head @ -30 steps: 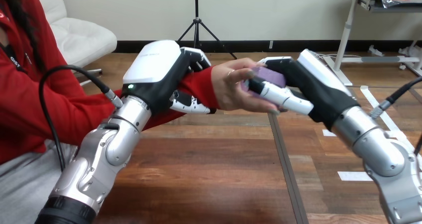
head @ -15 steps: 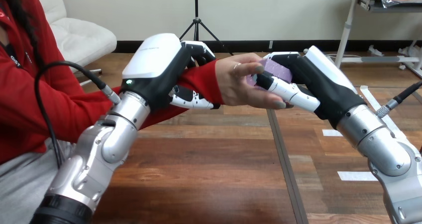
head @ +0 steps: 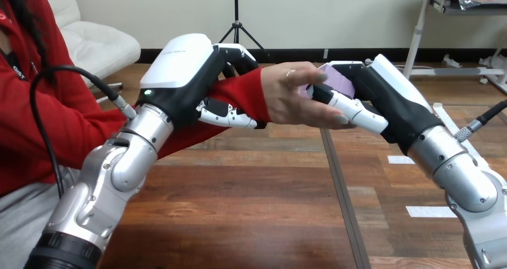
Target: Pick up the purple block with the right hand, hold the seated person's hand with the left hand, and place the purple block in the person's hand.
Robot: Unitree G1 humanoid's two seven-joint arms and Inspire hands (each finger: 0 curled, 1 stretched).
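My left hand point(head: 185, 78) is curled round the person's red-sleeved wrist point(head: 239, 95), fingers over the top and thumb below. The person's hand point(head: 290, 98) reaches right from that sleeve, above the floor. A purple block point(head: 336, 80) sits at the person's fingertips, pinched between the thumb and fingers of my right hand point(head: 382, 101). The person's fingers lie over and under the block's near end, so most of it is hidden.
The wooden floor point(head: 251, 209) spreads below both arms, with a dark seam point(head: 341, 203) running front to back. White tape marks point(head: 424, 211) lie at its right. The person sits at the left.
My left hand and the person's hand have risen a little above the floor. The block stays in my right hand at the person's fingertips.
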